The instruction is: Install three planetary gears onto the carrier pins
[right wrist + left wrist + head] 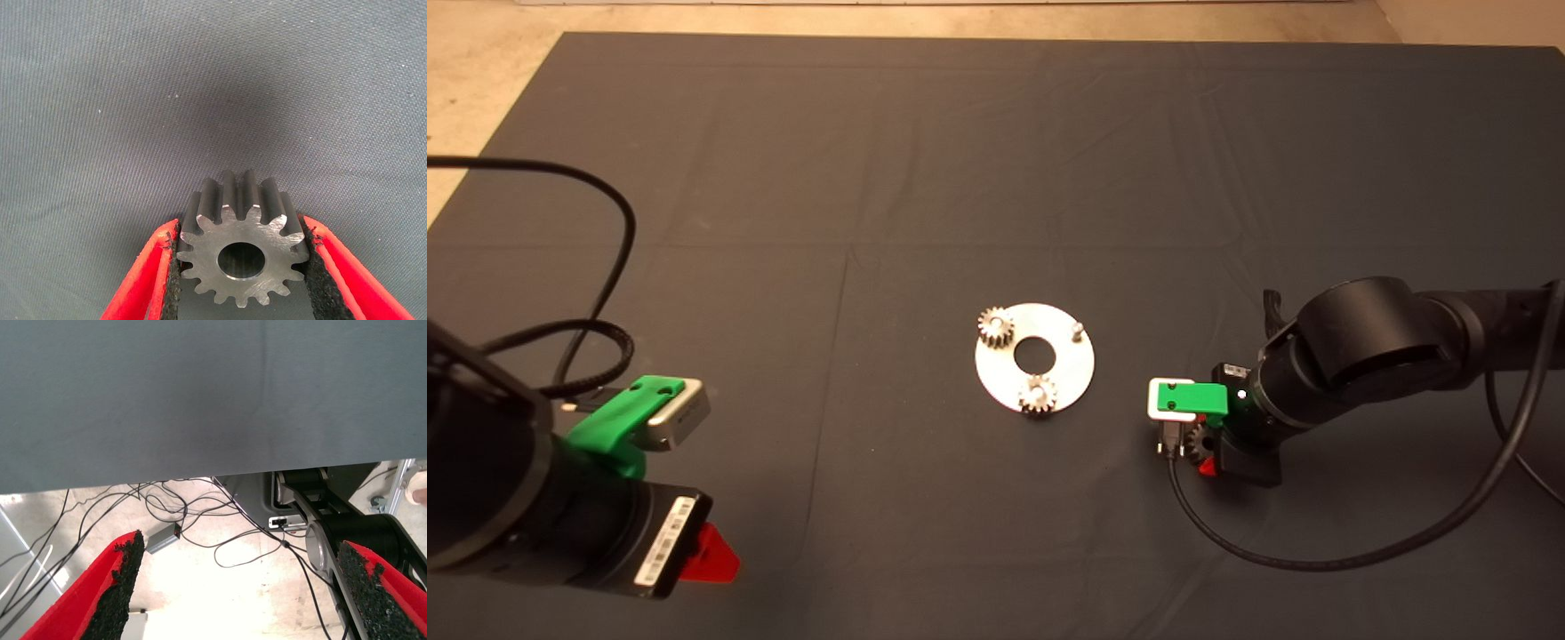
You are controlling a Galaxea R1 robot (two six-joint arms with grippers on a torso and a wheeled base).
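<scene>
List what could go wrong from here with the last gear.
The right claw grips the third gear only by its tooth tips, so it may slip or tilt. The free pin is thin; a tilted bore may jam. The gear's teeth may also clash with the seated gears on the disc.

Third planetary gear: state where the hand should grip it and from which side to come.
Grip the third planetary gear across its toothed rim, one pad on each opposite flank, as the right hand does now. Its bore faces out between the fingers, uncovered, so it can slide over the bare carrier pin. Come at the pin from above: it stands upright on the silver disc.
</scene>
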